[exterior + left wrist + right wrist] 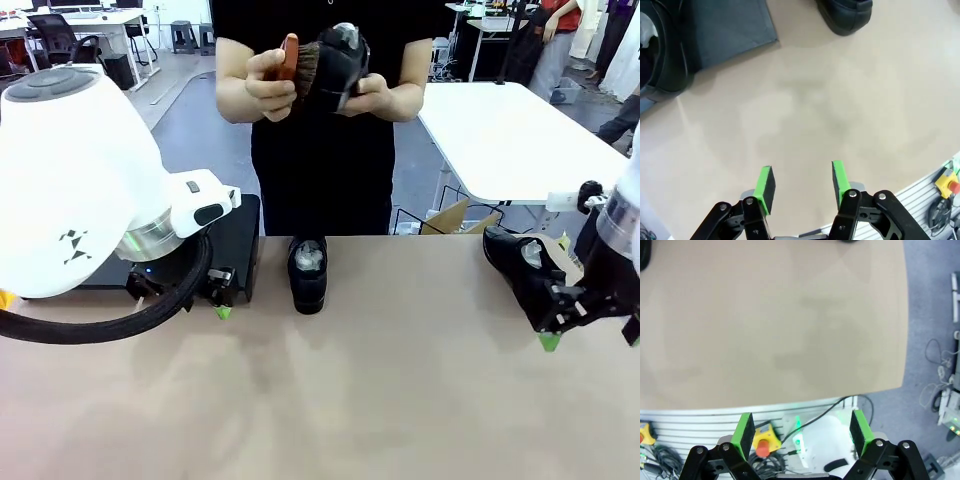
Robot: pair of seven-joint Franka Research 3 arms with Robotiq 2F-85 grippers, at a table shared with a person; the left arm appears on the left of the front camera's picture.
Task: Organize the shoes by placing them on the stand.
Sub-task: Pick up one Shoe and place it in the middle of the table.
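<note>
Stand: the stand (730,30) sits at the table's (400,400) far-left part. It is a flat black platform, largely hidden behind the left arm in the front view.
On the stand: in the left wrist view, one shoe (662,60) appears to rest on its platform, white paper showing in its opening.
Middle shoe: the middle shoe (307,275) stands on the bare table at the middle of the far edge, just beside the stand and off it. It is stuffed with white paper.
Right shoe: the right shoe (515,260) lies near the table's far-right corner, tilted, with paper inside.
Held shoe: the held shoe (340,65) is up off the table in the person's hands, with a brush (290,55) against it.
Left wrist view alone: shows the shoe on the stand, and a yellow stop button (947,182) below the table's edge.
Right wrist view alone: shows bare tabletop and the rail under the table's near edge.
Left gripper: the left gripper (802,185) has its jaws parted and nothing between the green pads. It hangs over bare table, with the stand and middle shoe well beyond its fingertips.
Right gripper: the right gripper (801,432) is spread wide and empty. In the front view it sits just beside the right shoe, and contact cannot be told.
</note>
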